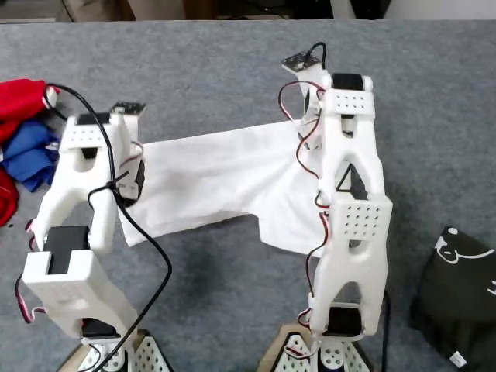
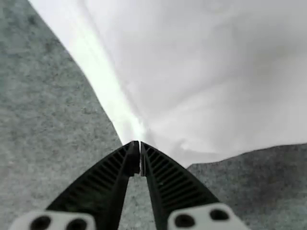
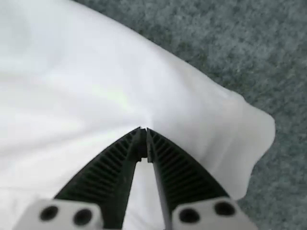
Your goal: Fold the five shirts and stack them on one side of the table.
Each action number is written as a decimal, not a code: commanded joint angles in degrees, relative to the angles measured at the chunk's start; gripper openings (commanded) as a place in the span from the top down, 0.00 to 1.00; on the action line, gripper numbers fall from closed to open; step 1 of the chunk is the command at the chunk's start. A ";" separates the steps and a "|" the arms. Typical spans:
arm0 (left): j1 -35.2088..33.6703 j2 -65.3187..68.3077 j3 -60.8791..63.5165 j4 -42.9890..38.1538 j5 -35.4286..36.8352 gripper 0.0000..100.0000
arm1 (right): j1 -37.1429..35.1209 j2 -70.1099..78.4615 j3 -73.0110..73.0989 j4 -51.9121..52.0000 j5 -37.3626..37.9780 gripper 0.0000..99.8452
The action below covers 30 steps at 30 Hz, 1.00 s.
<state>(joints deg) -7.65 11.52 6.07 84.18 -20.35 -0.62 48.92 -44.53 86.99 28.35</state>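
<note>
A white fabric shirt (image 1: 225,178) is spread flat across the middle of the grey felt-covered worktop (image 1: 194,62), between the two white plastic arms. In the high view one end of the shirt is seen at the left arm and the other end, with a sleeve, is partly covered by the right arm.

The left hand (image 2: 139,154) is set at the very rim of the shirt. Its black ribbed fingers (image 2: 100,187) are brought together at the tips, and a bright raised fold of the cloth runs straight into them, so a pinch of the edge is taken to be held. Bare worktop is seen on both sides of these fingers, and the main body of the shirt lies beyond the tips.

The right hand (image 3: 143,139) is placed further in on the cloth, not at its rim. Its tips are likewise closed, meeting on the white fabric, which appears to be nipped between them. A rounded sleeve end is seen just beside this hand, resting on the worktop.

A crumpled red cloth (image 1: 19,97) and a crumpled blue cloth (image 1: 31,151) are heaped together, touching, at the worktop's edge near the left arm. A black garment with a white print (image 1: 457,294) is laid near the right arm, apart from the shirt.
</note>
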 commanded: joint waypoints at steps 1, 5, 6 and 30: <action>1.85 -5.67 -10.29 8.26 -0.70 0.98 | -1.19 -7.34 -6.73 4.92 -0.09 0.99; 5.89 -8.04 -12.48 12.22 0.70 0.98 | -0.84 -10.07 -9.10 4.57 -3.16 0.99; 7.03 -7.78 -11.25 11.96 2.37 0.98 | -0.75 -9.54 -8.84 3.87 -3.43 0.99; 16.88 -13.49 33.49 -15.56 9.14 0.98 | 3.56 12.44 -22.55 -0.70 -0.44 0.99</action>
<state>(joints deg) 8.62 0.88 39.30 68.18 -11.56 1.76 61.85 -60.97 83.30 27.56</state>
